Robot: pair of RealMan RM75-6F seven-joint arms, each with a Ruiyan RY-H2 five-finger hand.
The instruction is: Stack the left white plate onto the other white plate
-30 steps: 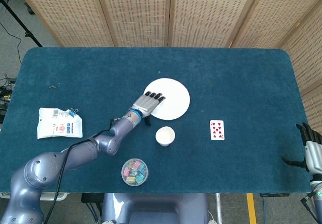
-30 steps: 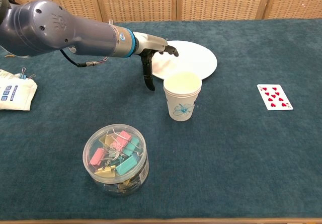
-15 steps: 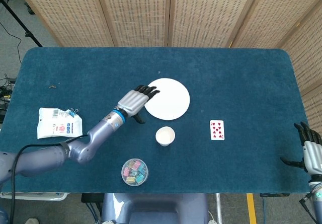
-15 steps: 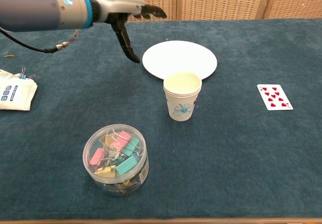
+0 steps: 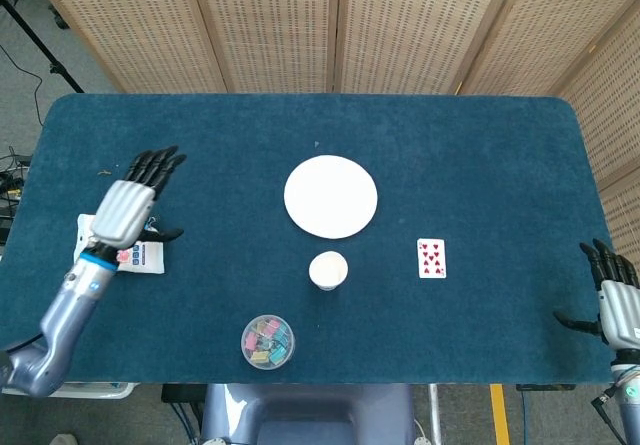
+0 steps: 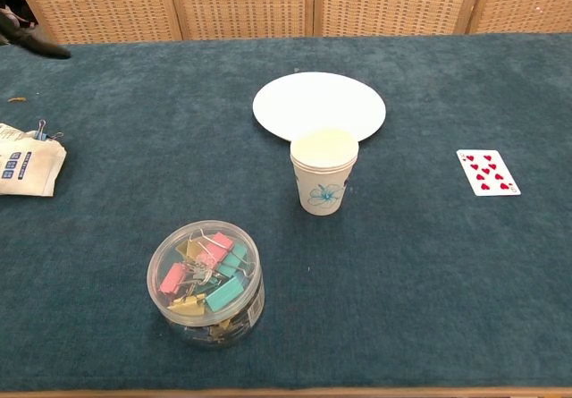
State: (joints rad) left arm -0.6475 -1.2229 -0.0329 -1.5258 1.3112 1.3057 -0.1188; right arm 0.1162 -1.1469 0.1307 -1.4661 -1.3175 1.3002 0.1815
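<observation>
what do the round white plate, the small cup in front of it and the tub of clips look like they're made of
Round white plate: likely paper, matte and thin-edged. Small white cup with blue print: probably paper, matte with a rolled rim. Round clear tub of coloured binder clips: glossy see-through plastic.

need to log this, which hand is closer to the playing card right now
Right. The right hand is at the table's right edge, just right of the playing card. The left hand hangs over the far left side, beyond the white plate.
</observation>
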